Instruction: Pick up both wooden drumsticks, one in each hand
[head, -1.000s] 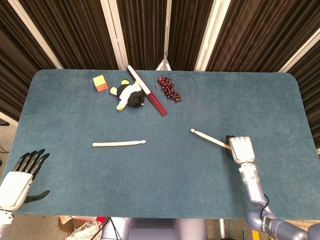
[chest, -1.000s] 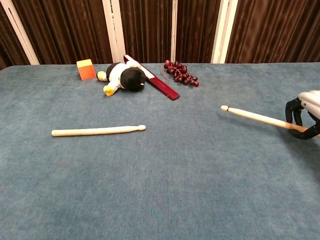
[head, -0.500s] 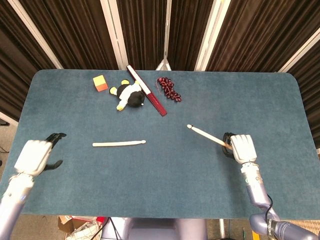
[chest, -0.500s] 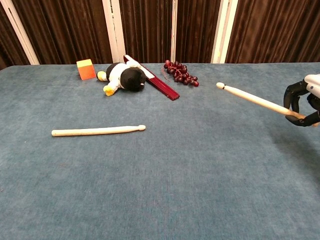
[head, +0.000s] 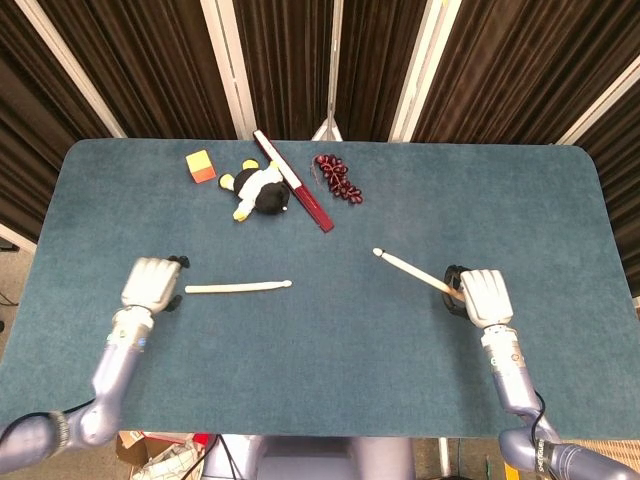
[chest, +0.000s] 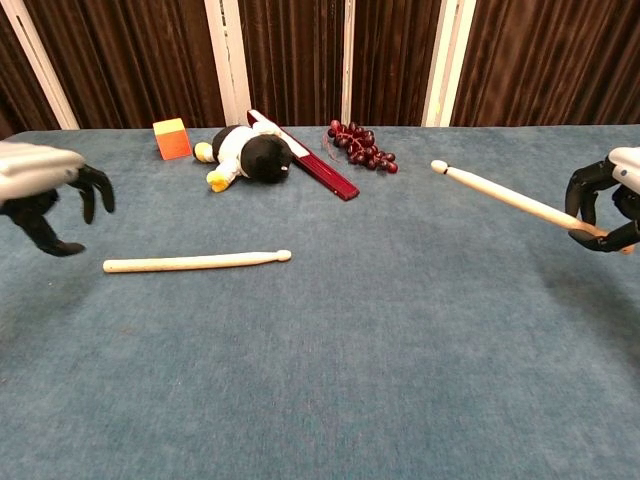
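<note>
Drumstick (head: 238, 288), light, stiff, smooth: grasp its butt at 9 o'clock beside the open-fingered left hand (head: 150, 282); right hand (head: 478, 296) grips the other drumstick (head: 412, 271).

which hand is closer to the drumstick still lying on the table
Left. The left hand hovers at the butt end of the lying drumstick. The right hand is far across the table, holding the other drumstick.
</note>
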